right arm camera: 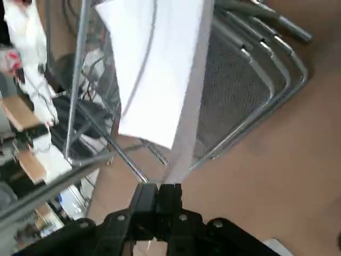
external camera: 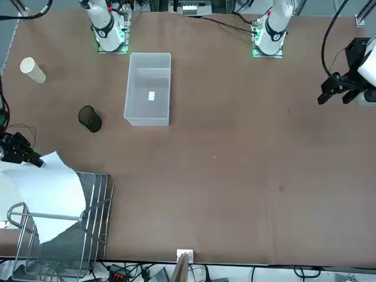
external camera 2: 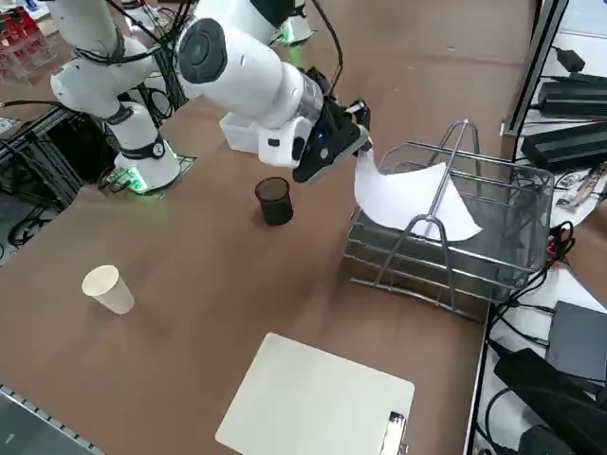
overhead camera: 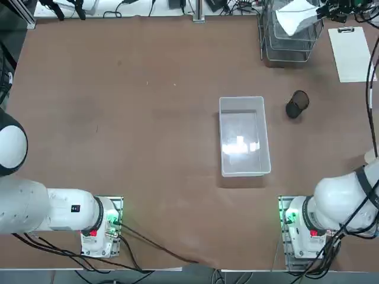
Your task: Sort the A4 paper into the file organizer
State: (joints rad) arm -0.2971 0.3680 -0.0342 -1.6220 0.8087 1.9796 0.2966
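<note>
Right hand [right arm camera: 158,188]: clenched on a corner of the plain white A4 paper sheet [external camera 2: 410,196]. Sheet droops over the silver wire-mesh file organizer [external camera 2: 493,242] on the brown desk [overhead camera: 148,118].

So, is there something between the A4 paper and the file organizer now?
Nothing separate. The right gripper, shut on the A4 paper, holds it over the file organizer; the rack's own upright wire handle crosses the sheet.
</note>
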